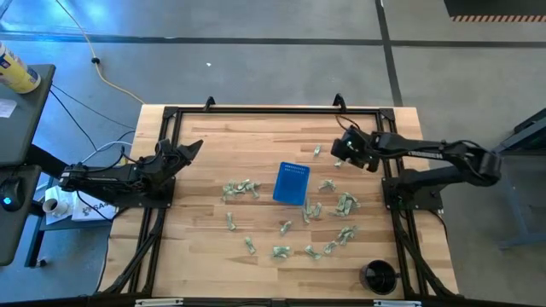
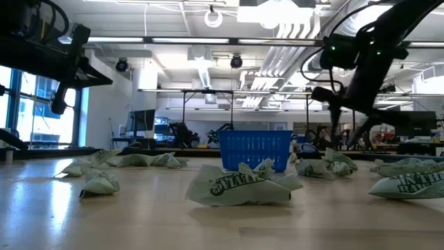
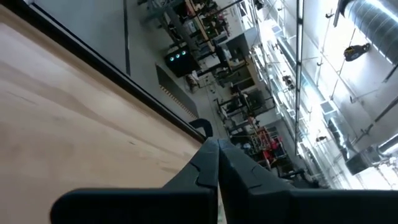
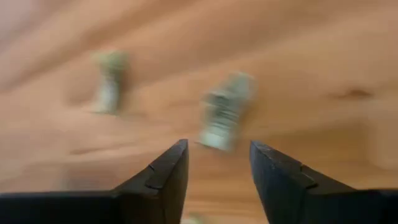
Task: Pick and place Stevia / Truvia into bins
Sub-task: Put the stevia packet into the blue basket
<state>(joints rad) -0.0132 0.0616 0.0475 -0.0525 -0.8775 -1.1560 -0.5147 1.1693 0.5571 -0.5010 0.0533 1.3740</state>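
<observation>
Many crumpled pale green and white sachets (image 1: 241,188) lie scattered on the wooden table around the blue bin (image 1: 292,183), which stands on its base near the table's middle. In the low view the bin (image 2: 255,149) stands behind a large sachet (image 2: 243,186). My right gripper (image 1: 341,151) hovers open over the far right part of the table, just right of one sachet (image 1: 317,151). In the right wrist view its open fingers (image 4: 217,155) point down at a blurred sachet (image 4: 225,112), with another (image 4: 111,87) beside it. My left gripper (image 1: 193,147) waits shut at the table's far left; its fingers (image 3: 214,152) are closed on nothing.
A round black cup (image 1: 379,276) stands at the table's near right corner. A black frame (image 1: 256,109) runs along the table's far edge and sides. A sachet and the blue bin lie between the two grippers on the far half of the table.
</observation>
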